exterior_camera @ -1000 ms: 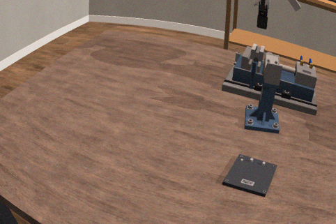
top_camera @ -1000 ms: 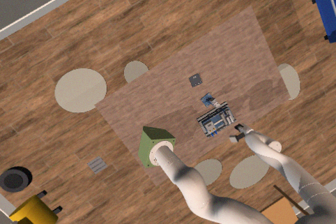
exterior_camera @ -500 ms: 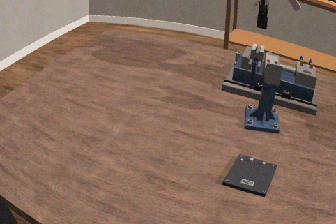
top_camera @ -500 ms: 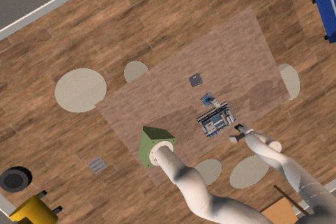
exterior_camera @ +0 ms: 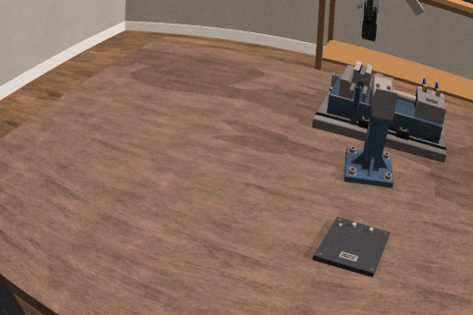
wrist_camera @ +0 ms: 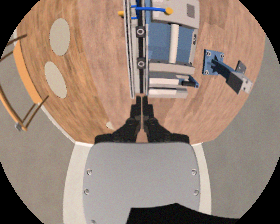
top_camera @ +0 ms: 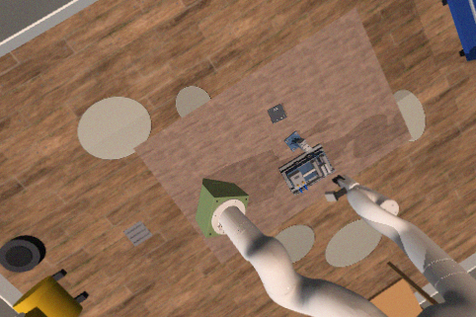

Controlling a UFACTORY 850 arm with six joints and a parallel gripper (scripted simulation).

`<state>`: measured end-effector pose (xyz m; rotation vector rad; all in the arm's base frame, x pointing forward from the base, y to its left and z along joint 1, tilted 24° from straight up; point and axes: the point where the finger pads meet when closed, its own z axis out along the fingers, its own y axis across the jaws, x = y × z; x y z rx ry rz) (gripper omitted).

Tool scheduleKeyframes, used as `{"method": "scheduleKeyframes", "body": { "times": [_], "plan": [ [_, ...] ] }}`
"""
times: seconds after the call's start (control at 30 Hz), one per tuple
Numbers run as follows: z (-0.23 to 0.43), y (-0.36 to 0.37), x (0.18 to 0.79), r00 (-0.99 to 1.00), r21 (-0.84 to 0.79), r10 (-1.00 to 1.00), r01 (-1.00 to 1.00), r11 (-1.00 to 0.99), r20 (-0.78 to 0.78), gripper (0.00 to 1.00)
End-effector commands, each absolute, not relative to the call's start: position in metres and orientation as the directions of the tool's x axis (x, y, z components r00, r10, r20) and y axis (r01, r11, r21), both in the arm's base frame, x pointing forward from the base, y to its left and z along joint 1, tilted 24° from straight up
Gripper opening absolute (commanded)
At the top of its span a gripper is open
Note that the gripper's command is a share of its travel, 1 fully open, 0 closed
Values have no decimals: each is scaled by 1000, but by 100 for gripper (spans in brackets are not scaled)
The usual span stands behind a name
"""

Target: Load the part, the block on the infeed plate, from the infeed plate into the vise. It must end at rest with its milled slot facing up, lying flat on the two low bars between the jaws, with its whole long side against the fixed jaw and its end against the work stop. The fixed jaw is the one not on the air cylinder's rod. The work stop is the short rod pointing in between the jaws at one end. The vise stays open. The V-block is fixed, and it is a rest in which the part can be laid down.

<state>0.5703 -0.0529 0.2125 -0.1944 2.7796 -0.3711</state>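
You had the gripper (exterior_camera: 369,33) closed on nothing high over the brown wooden table (exterior_camera: 172,166), at about 12 o'clock from the vise (exterior_camera: 388,107) in the exterior view, the infeed plate (exterior_camera: 351,245) lay bare at 6 o'clock, and I could not find the part.

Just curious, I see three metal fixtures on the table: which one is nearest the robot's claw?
The vise, the wide blue-and-grey fixture at the back. The gripper hangs shut above its far side; the V-block stand and dark infeed plate lie farther forward.

infeed plate (exterior_camera: 351,245): dark, flat, bare | vise (exterior_camera: 383,107): blue, open
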Motion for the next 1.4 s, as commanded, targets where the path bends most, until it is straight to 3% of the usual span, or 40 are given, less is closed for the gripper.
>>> {"method": "scheduleKeyframes", "body": {
  "times": [0.0,1.37],
  "plan": [
    [213,-53,571,-936,-277,-176,-90,957,-305,0],
    [174,-63,586,-936,-276,-176,-90,957,-304,0]
  ]
}}
